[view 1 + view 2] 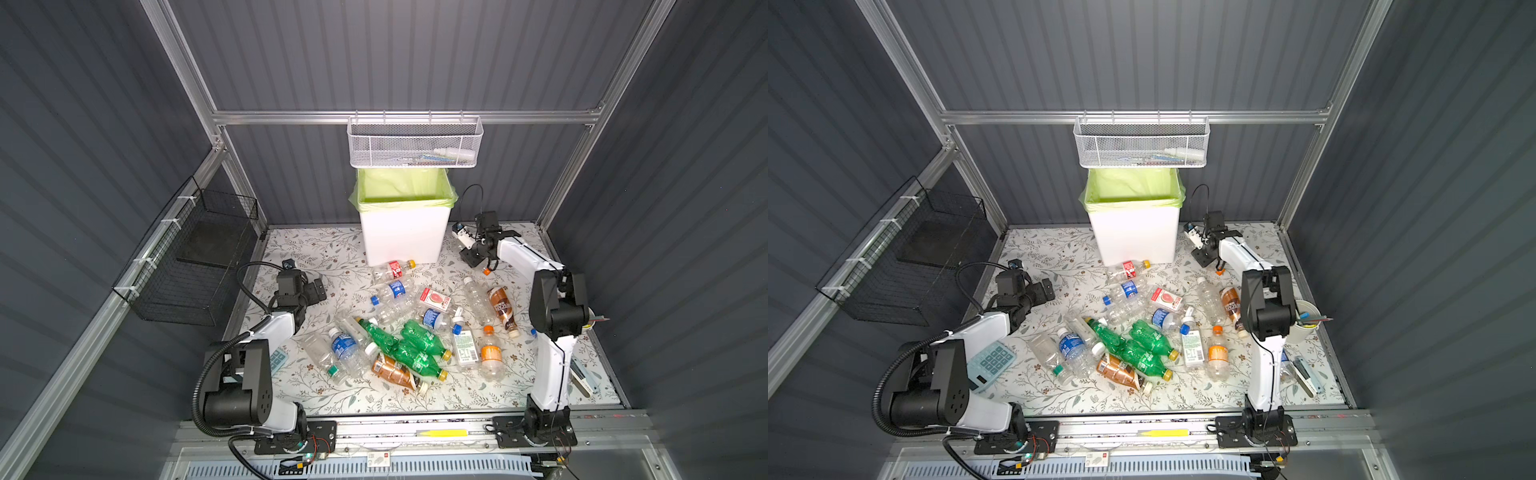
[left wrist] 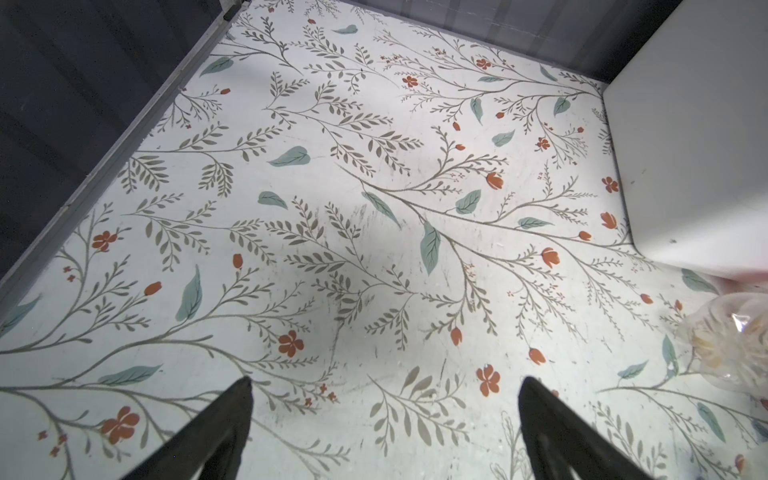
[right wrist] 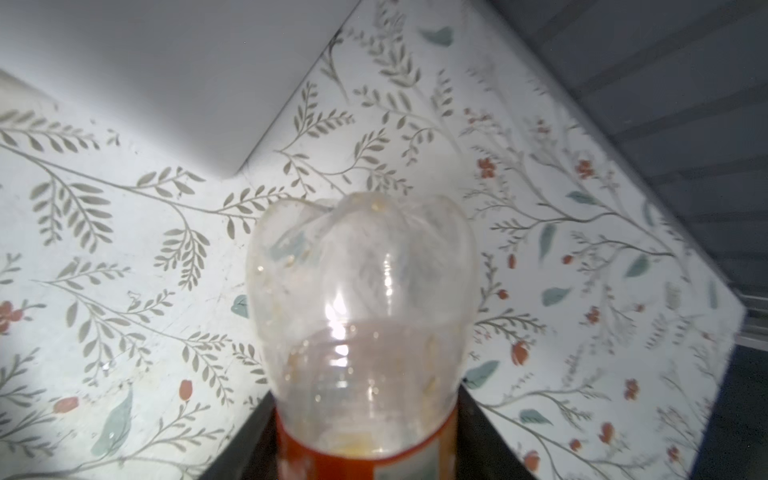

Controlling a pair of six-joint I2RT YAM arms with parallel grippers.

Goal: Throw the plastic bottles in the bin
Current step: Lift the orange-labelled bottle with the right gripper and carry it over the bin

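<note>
spreading wide under both arms, the flowered tabletop (image 1: 316, 395) carries the white bin (image 1: 405, 237) with its yellow-green liner at the back middle. loose bottles (image 1: 417, 340) lie scattered in front of it, clear, green and amber. the left hand (image 2: 385, 386) hangs released over bare tabletop, left of the bin. the right hand (image 3: 368, 419), just right of the bin, is clenched on a clear bottle (image 3: 361, 291) with an orange label, the bin's white wall close beyond it.
</note>
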